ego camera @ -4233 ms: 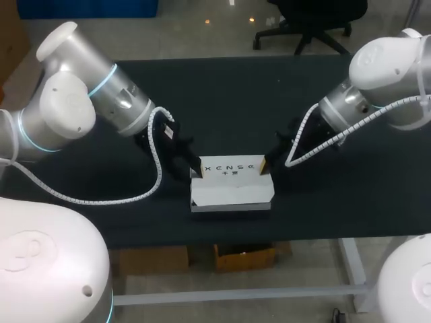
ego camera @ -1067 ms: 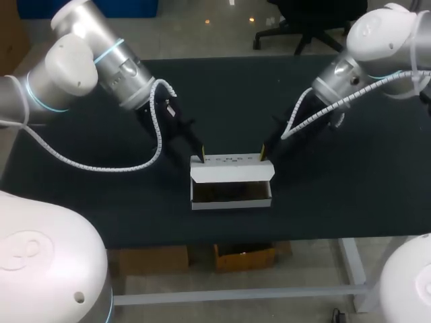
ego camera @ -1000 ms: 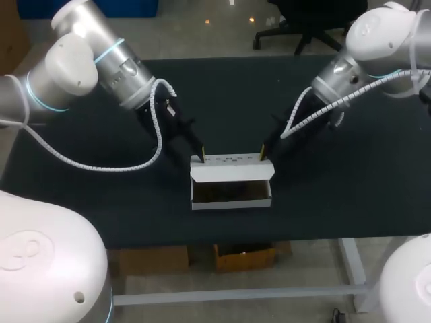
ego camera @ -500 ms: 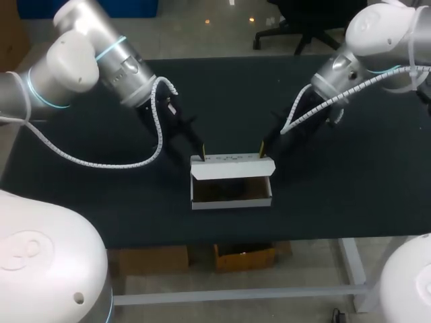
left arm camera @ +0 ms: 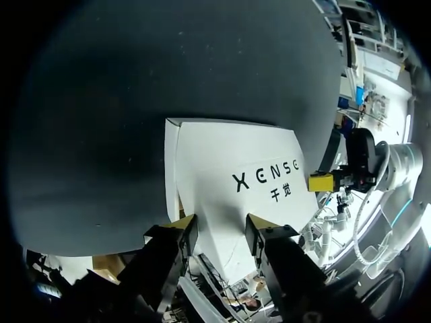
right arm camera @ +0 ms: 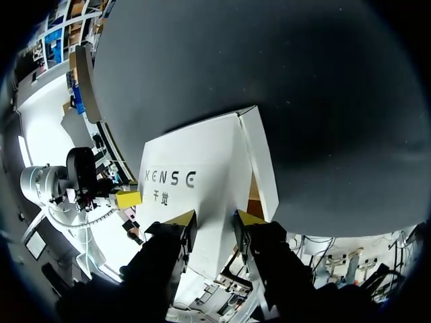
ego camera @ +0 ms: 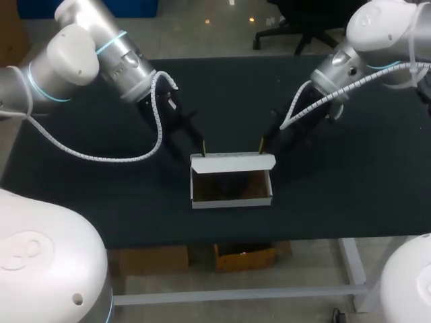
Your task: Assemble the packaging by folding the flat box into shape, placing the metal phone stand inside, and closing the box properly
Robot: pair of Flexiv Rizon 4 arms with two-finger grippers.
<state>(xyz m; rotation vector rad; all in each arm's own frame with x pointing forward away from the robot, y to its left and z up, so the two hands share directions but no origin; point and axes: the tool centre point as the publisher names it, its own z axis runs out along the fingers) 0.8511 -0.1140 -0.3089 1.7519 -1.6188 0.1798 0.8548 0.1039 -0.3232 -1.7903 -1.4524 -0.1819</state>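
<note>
Box (ego camera: pixel 232 199) on a black table (ego camera: pixel 222 87), near its front edge. The lid (left arm camera: pixel 236 155) stands close to upright along the back edge. The left gripper (left arm camera: pixel 220 232) meets the lid's one end, the right gripper (right arm camera: pixel 214 225) its other. Each pair of jaws is spread, the lid's edge lying between the tips; neither clasps the lid. The body of the box sits just ahead of and below the jaws. Bare tabletop spreads to the outer side of each gripper and behind both; the narrowest margin is the strip between the front wall and the table edge.

Compared with four seconds earlier, the lid, then nearly closed with its print facing up, has swung up and back to show edge-on from above. Both arms have lifted and drawn back.

The box interior is dark brown; its contents cannot be made out.
</note>
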